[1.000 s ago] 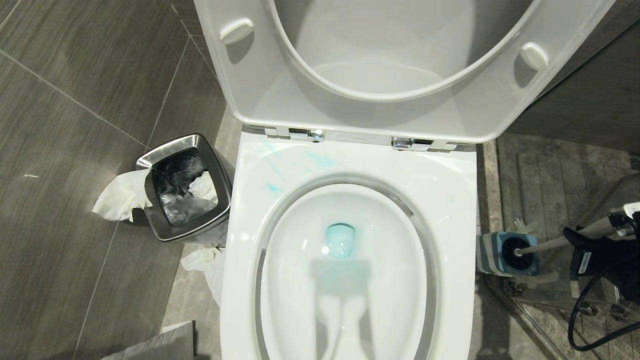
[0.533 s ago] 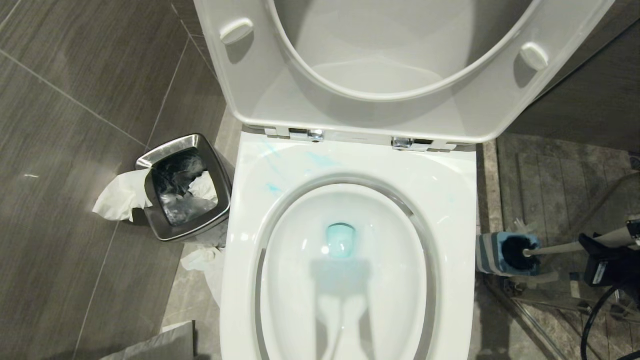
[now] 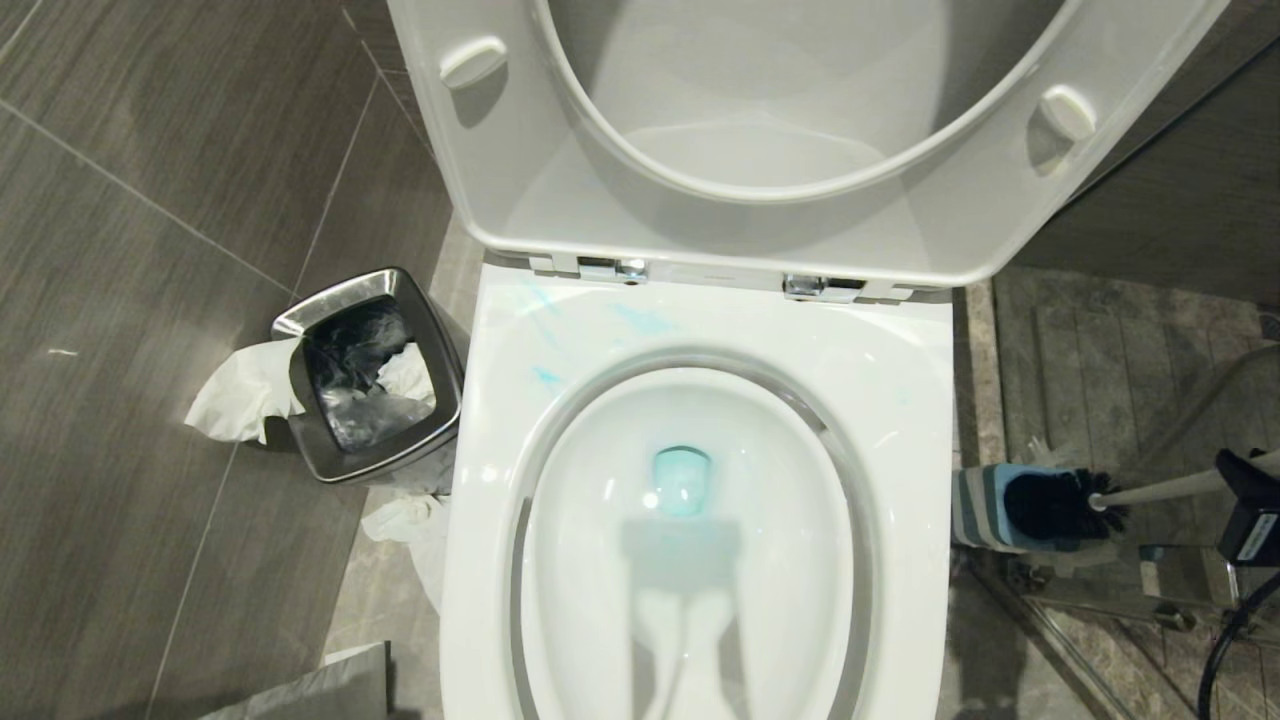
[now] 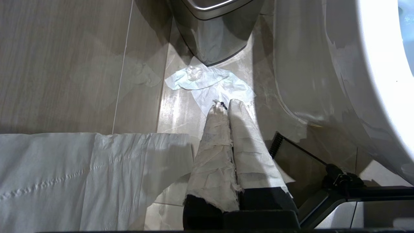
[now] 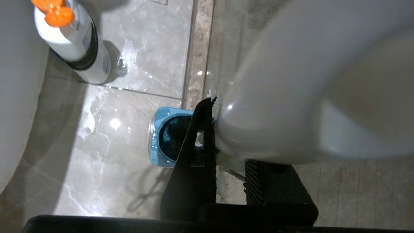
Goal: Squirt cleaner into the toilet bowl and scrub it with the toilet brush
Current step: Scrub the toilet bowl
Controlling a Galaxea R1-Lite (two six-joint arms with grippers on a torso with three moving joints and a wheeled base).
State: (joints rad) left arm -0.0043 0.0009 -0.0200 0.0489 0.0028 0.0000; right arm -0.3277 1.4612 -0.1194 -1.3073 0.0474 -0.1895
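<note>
- Head view looks down on the toilet bowl [image 3: 700,330], its seat and lid [image 3: 800,120] raised against the wall, chrome hinges [image 3: 615,268] at the back.
- Pale turquoise cleaner [image 3: 640,320] smears the back-left part of the rim, and the water in the basin shows the same blue tint.
- On the floor to the right of the bowl stands a grey-and-blue brush holder [image 3: 985,505]; the toilet brush [image 3: 1060,503] lies tilted across its mouth, black bristle head partly out, white handle running toward the right edge.
- Right gripper [image 3: 1240,500] is at that edge, its fingers [image 5: 194,152] clamped on the white handle, which fills much of the right wrist view above the holder.
- A white bottle with an orange cap [image 5: 71,42] stands on the tiles nearby.
- Left gripper [image 4: 226,106] is low beside the bowl's left side, its wrapped fingers pressed together and empty, above a crumpled tissue [image 4: 207,84].
- A steel waste bin [image 3: 370,375] stands left of the bowl, with paper draped over its edge.
</note>
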